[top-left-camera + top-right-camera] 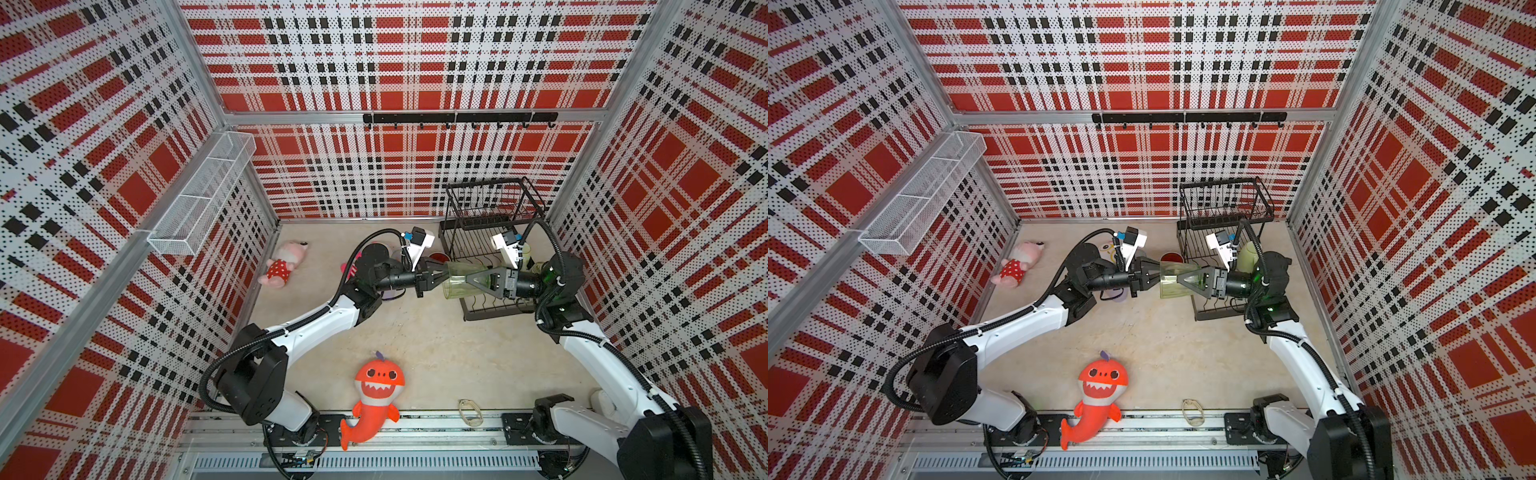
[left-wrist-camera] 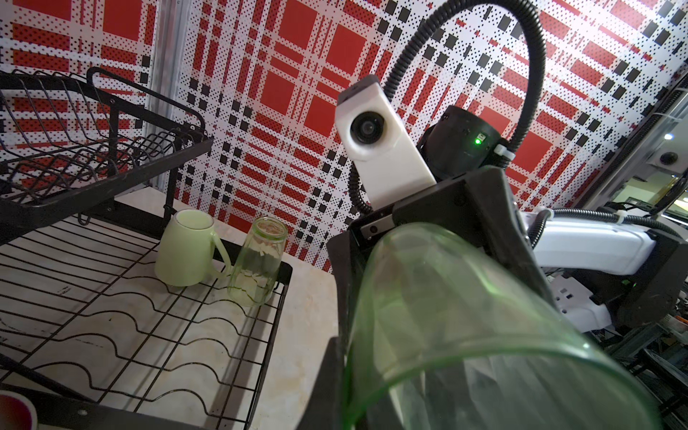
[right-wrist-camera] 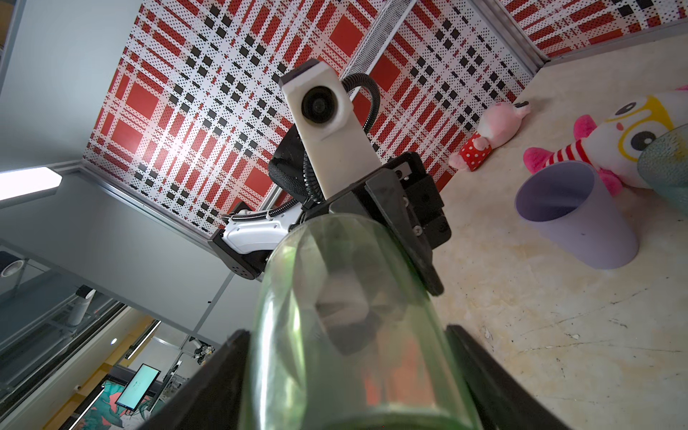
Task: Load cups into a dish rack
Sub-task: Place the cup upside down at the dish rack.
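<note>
- The dish rack (image 1: 490, 203) stands on the worktop (image 1: 415, 353) in the far corner on the right arm's side.
- A green tumbler (image 1: 453, 291) is held in the air, lying on its side, just in front of the rack's lower tier and at its edge toward the left arm.
- The left gripper (image 1: 442, 275) is clenched on the end of this tumbler that points away from the rack.
- The right gripper (image 1: 469, 280) reaches out over the rack's lower tier, with a finger on either side of the tumbler's body. The right wrist view shows both fingers close against the tumbler (image 3: 346, 316), but I cannot tell if they press on it.
- A pale-green mug (image 2: 182, 253) and a second green tumbler (image 2: 260, 260) stand side by side on the rack's lower tier, at its edge by the side wall.
- A white mug with a red inside (image 1: 1171, 257) sits on the worktop just beside the rack, on the left arm's side.
- A lavender cup (image 3: 573, 219) is on the worktop further from the rack, under the left arm, with a teal cup (image 3: 666, 167) near it.
- An orange shark toy (image 1: 376, 399) and a pink plush toy (image 1: 284, 264) lie well apart from the rack.
</note>
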Controlling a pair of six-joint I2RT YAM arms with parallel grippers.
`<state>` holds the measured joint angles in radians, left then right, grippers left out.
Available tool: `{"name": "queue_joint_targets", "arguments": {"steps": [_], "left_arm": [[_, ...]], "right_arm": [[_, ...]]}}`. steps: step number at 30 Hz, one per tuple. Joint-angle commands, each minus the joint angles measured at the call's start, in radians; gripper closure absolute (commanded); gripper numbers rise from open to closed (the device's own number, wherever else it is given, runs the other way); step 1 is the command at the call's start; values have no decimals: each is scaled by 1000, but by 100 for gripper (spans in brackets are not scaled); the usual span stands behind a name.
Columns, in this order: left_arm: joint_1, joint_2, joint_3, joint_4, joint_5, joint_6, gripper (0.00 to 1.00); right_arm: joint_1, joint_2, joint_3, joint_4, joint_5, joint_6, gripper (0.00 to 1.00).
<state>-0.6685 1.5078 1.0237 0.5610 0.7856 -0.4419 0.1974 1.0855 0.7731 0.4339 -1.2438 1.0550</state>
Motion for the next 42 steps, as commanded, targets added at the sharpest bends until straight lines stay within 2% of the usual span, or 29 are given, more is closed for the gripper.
{"name": "queue_joint_targets", "arguments": {"steps": [1, 5, 6, 8, 9, 15, 19, 22, 25, 29, 31, 34, 42], "left_arm": [[0, -2, 22, 35, -18, 1, 94], [20, -7, 12, 34, -39, -10, 81], [25, -8, 8, 34, -44, -12, 75], [34, -12, -1, 36, -60, -14, 49], [41, -14, -6, 36, -64, -18, 41], [83, -35, -58, 36, -68, -35, 27], [119, -72, -121, 36, -90, -38, 22], [163, -95, -153, -16, -146, -26, 20], [208, -114, -169, -65, -190, -33, 20], [238, -148, -166, -157, -266, -5, 20], [243, -162, -154, -217, -306, 23, 20], [247, -176, -127, -307, -334, 68, 20], [265, -214, -124, -415, -382, 170, 20]], "right_arm": [[16, -1, 26, 8, 9, -19, 23], [15, 0, 28, -23, 22, -42, 25], [15, 2, 28, -29, 24, -47, 25], [15, 2, 27, -47, 27, -55, 26], [16, 4, 29, -62, 29, -65, 26], [10, 30, 103, -340, 101, -266, 27], [-25, 72, 166, -530, 185, -387, 29], [-58, 123, 251, -746, 275, -555, 30], [-71, 178, 352, -956, 408, -709, 30], [-70, 237, 464, -1148, 673, -842, 30], [-69, 258, 495, -1198, 829, -863, 31], [-67, 282, 520, -1228, 969, -872, 33], [-32, 365, 547, -1239, 1238, -878, 34]]}}
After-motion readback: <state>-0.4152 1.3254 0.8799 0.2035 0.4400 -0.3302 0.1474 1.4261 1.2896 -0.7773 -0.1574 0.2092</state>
